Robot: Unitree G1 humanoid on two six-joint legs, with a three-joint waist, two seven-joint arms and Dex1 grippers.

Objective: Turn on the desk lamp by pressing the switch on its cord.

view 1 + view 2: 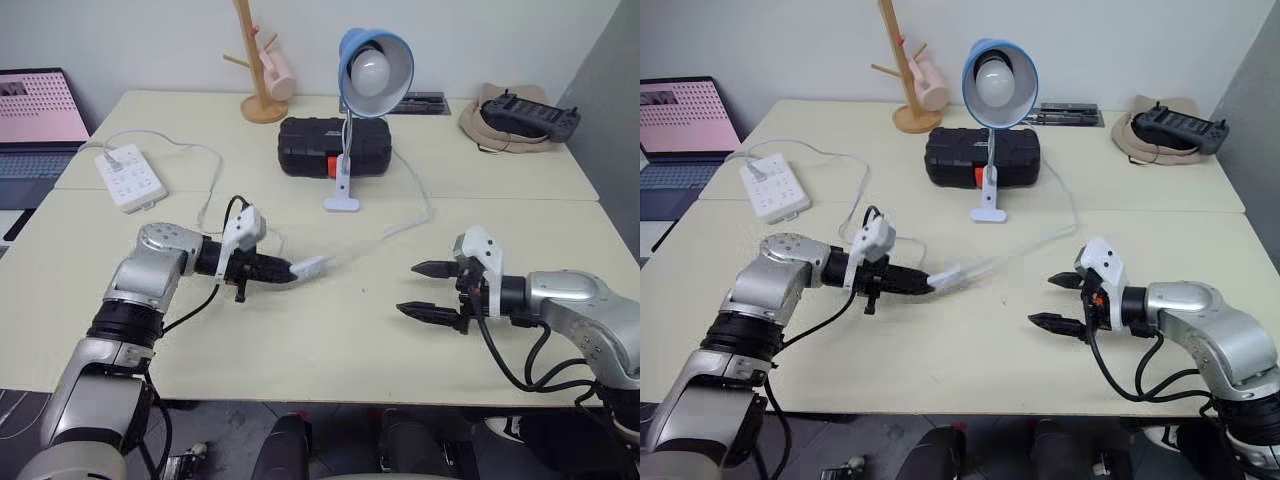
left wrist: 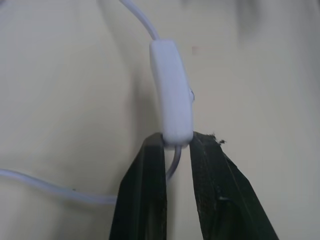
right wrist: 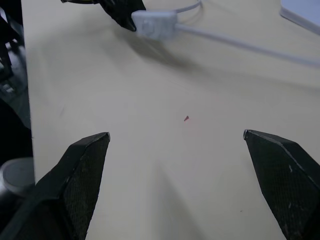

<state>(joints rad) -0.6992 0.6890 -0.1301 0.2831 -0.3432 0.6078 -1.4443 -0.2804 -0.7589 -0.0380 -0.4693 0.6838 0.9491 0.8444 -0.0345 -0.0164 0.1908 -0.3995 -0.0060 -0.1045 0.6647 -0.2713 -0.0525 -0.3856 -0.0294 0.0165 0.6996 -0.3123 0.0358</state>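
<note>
1. At far left, beyond the table: laptop with a pink screen.
2. On the table's left part: white power strip, flat.
3. Left gripper: clenched on the near end of the switch, holding it just above the tabletop; in the left wrist view, black fingertips pinching the switch's end with the cord running out between them.
4. Beyond that, toward the back: wooden peg stand with a pink cup, black case.
5. Center back: desk lamp upright just in front of the black case, blue shade facing the camera, bulb unlit, white base on the table; cord looping from behind the case's right end down to the switch.
6. Right gripper: released, jaws spread wide, empty, hovering over bare table, well apart from the switch.
7. Back right: tan hat with a black controller on it.
</note>
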